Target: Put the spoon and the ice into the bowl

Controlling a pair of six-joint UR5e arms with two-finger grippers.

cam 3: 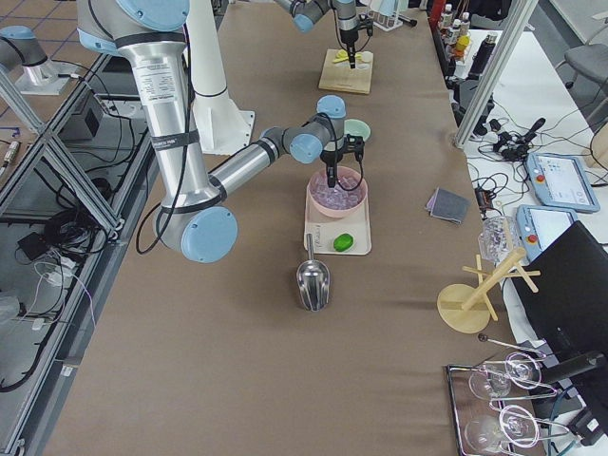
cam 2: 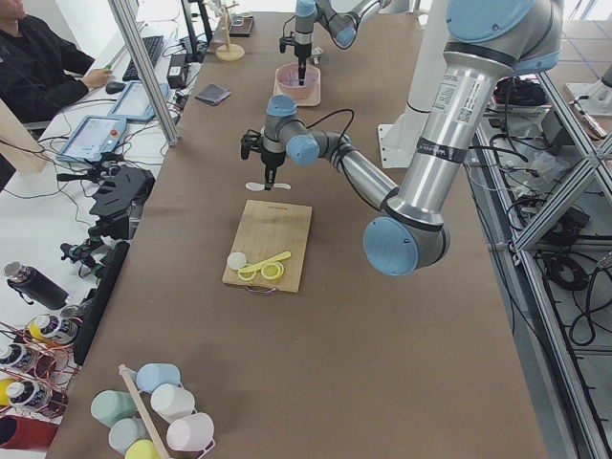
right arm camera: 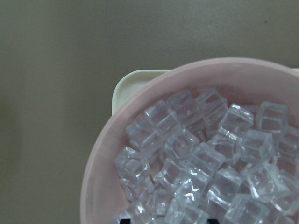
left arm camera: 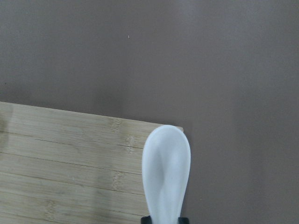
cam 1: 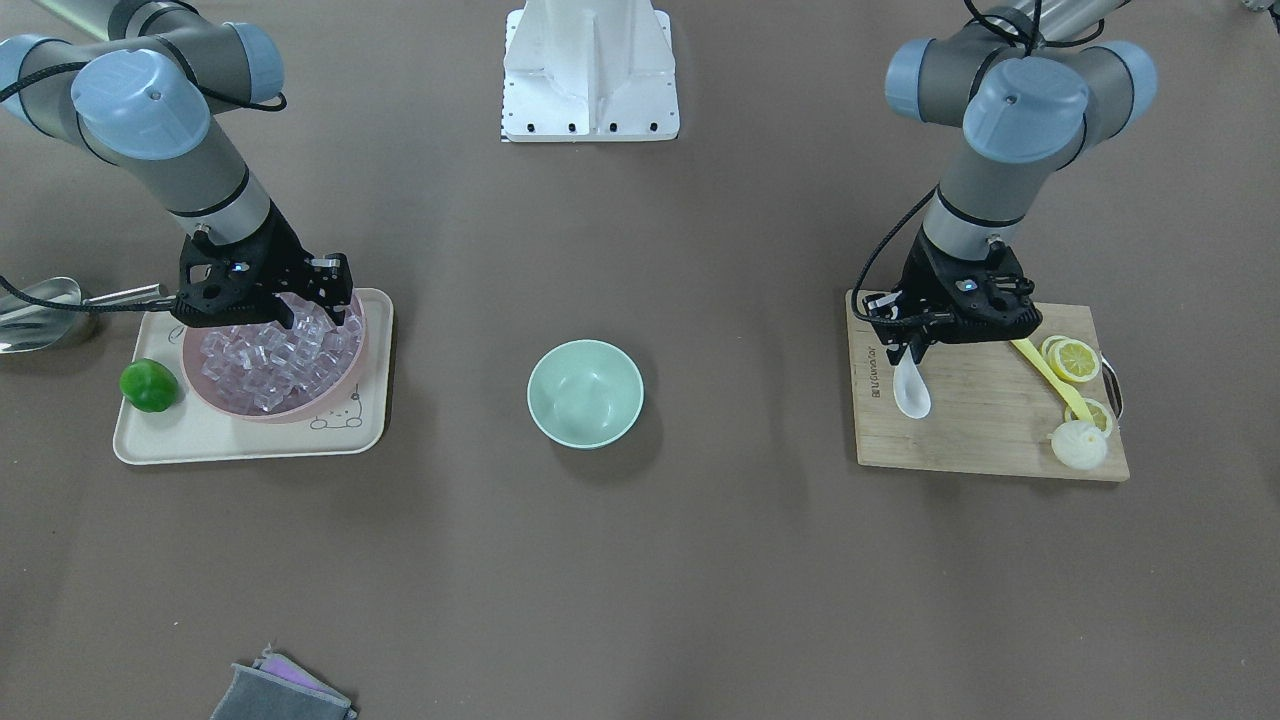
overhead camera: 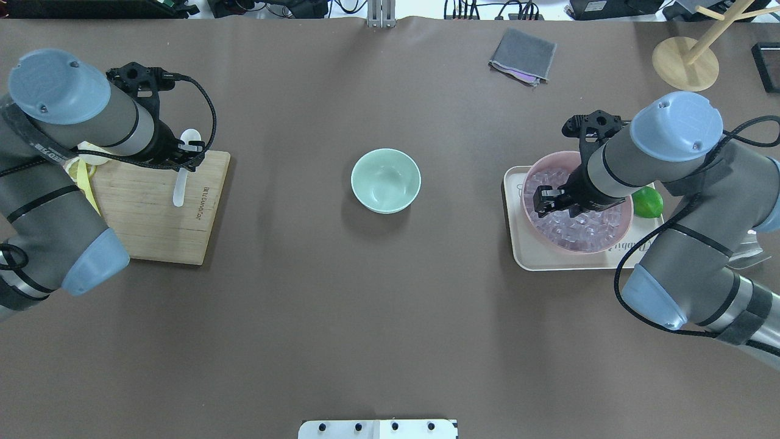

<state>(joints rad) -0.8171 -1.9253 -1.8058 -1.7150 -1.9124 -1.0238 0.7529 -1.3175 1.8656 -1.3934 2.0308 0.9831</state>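
The white spoon (cam 1: 911, 392) is pinched in my left gripper (cam 1: 912, 348), which is shut on its handle just above the wooden cutting board (cam 1: 980, 430). In the left wrist view the scoop (left arm camera: 167, 177) juts past the board's corner (left arm camera: 56, 158). The mint-green bowl (cam 1: 585, 392) stands empty at the table's middle, also in the overhead view (overhead camera: 385, 180). The ice (right arm camera: 187, 144) is heaped in a pink bowl (overhead camera: 545, 160). My right gripper (overhead camera: 553, 207) is above the heap with its jaws apart, open.
The pink bowl sits on a cream tray (cam 1: 220, 440) with a green fruit (cam 1: 149, 385). A steel scoop (cam 1: 40, 310) lies beside the tray. On the board lie a yellow utensil (cam 1: 1045, 375), lemon slices (cam 1: 1072, 360) and a white round item (cam 1: 1079, 445). A grey cloth (overhead camera: 523, 55) lies at the far edge.
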